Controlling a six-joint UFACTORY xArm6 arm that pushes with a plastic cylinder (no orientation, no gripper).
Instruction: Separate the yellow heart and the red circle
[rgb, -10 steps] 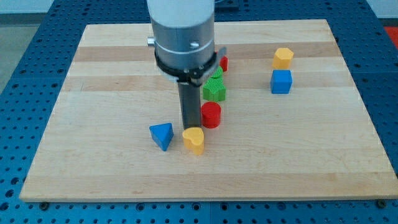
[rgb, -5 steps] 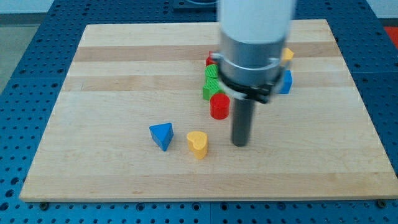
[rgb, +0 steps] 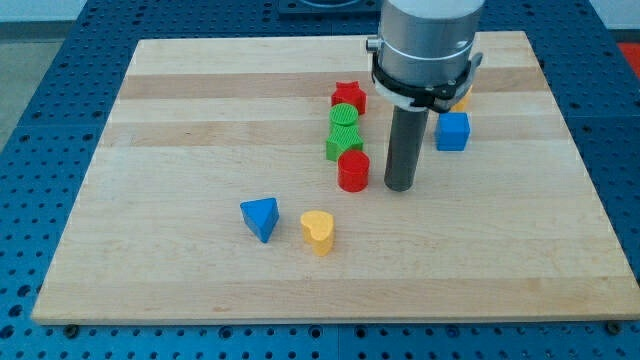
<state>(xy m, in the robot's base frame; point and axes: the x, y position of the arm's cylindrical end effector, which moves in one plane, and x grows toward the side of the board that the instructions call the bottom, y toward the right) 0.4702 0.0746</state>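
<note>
The yellow heart (rgb: 318, 231) lies in the lower middle of the wooden board (rgb: 180, 130). The red circle (rgb: 353, 171) stands above it and to its right, a clear gap between them, touching the green blocks above it. My tip (rgb: 399, 186) rests on the board just right of the red circle, a small gap apart, and well up and right of the yellow heart.
A blue triangle (rgb: 261, 218) lies left of the yellow heart. Two green blocks (rgb: 344, 134) and a red star (rgb: 348, 96) line up above the red circle. A blue cube (rgb: 452, 131) and a partly hidden yellow block (rgb: 462, 98) sit at the right.
My tip went from just above the yellow heart to the right of the red circle. The red circle moved up and right against the green blocks. The yellow heart shifted slightly.
</note>
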